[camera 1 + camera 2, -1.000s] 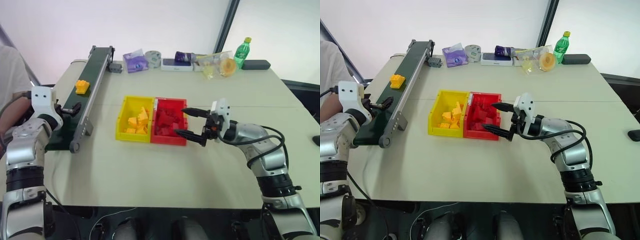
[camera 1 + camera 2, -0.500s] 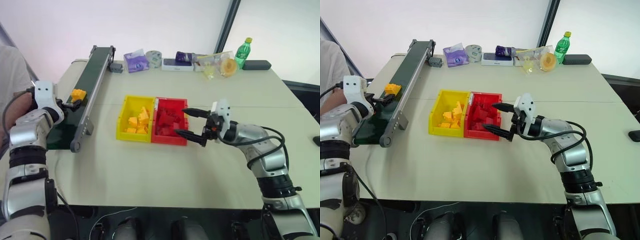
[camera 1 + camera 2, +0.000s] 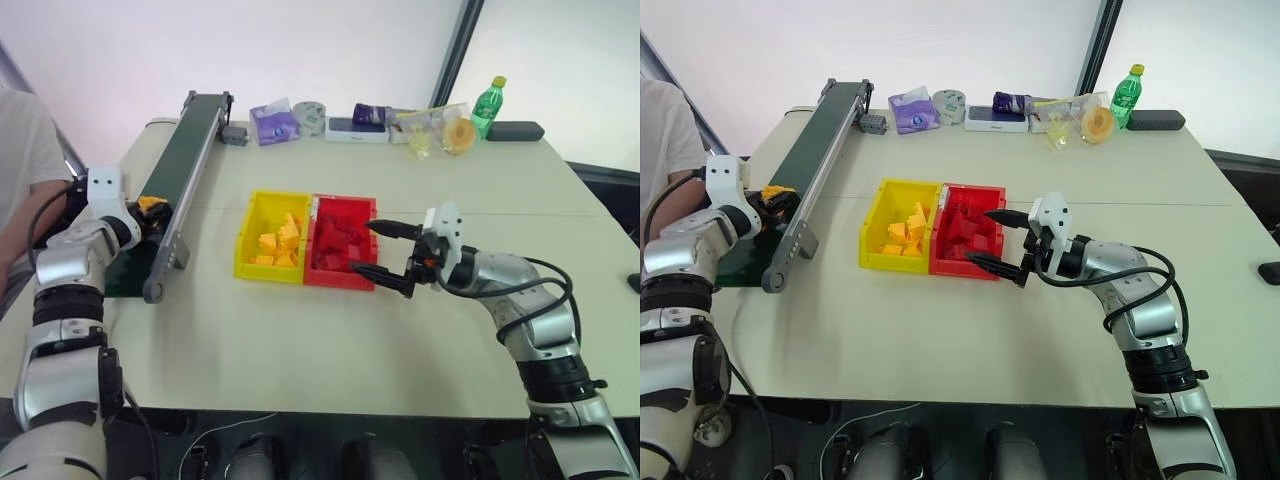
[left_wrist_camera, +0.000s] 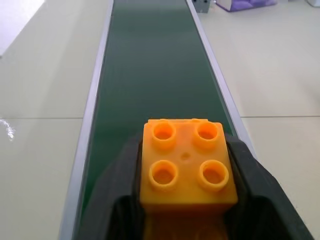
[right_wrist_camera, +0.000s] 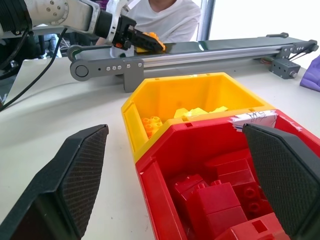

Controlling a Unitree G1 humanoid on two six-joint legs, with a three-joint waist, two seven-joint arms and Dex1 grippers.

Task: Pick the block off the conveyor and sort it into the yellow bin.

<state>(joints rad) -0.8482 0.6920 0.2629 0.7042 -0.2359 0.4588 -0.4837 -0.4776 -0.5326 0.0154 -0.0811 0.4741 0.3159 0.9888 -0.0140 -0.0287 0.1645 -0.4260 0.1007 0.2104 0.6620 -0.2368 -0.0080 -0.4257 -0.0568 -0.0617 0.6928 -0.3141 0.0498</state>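
Left gripper [image 4: 186, 200] clamped on the block [image 4: 186, 162] over the conveyor's [image 3: 185, 150] near end, secured for lifting; yellow bin [image 3: 272, 243] mid-table beside the red bin [image 3: 340, 243], where right gripper [image 3: 392, 250] waits, jaws wide, empty.

Silver-grey jointed arms with black bands and white wrist housings; black cables loop along the right arm [image 3: 520, 300]; black fingers [image 5: 75, 175] have textured inner pads.

lab | conveyor [image 3: 185, 160] and sorting bins on table [image 3: 330, 340]
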